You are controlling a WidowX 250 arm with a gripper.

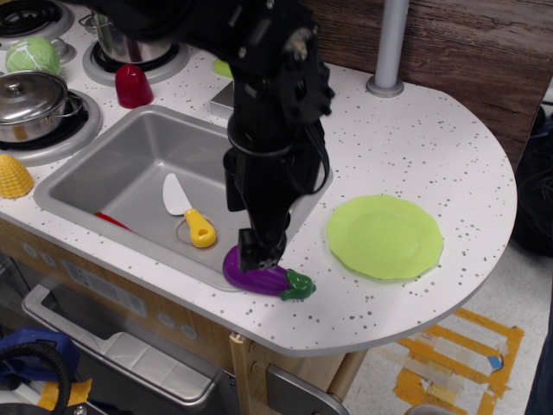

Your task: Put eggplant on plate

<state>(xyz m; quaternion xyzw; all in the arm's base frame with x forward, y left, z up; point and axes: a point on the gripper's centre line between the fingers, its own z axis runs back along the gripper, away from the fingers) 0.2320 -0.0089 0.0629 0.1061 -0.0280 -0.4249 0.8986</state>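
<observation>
The glossy purple eggplant (259, 276) with a dark green stem cap lies on the front rim of the sink, cap pointing right. The black gripper (257, 253) hangs straight down over the eggplant's fat left end, its fingertips at the eggplant's top; the arm's bulk hides how far apart the fingers stand. The lime-green plate (384, 236) lies flat on the speckled counter to the right of the eggplant, with nothing on it.
A grey sink (130, 173) holds a white toy knife with a yellow handle (192, 219). A grey pole (389, 47) stands at the back. Pots (30, 104), a red cup (133, 85), a green cabbage (33, 55) and a yellow corn piece (12, 176) sit at the left.
</observation>
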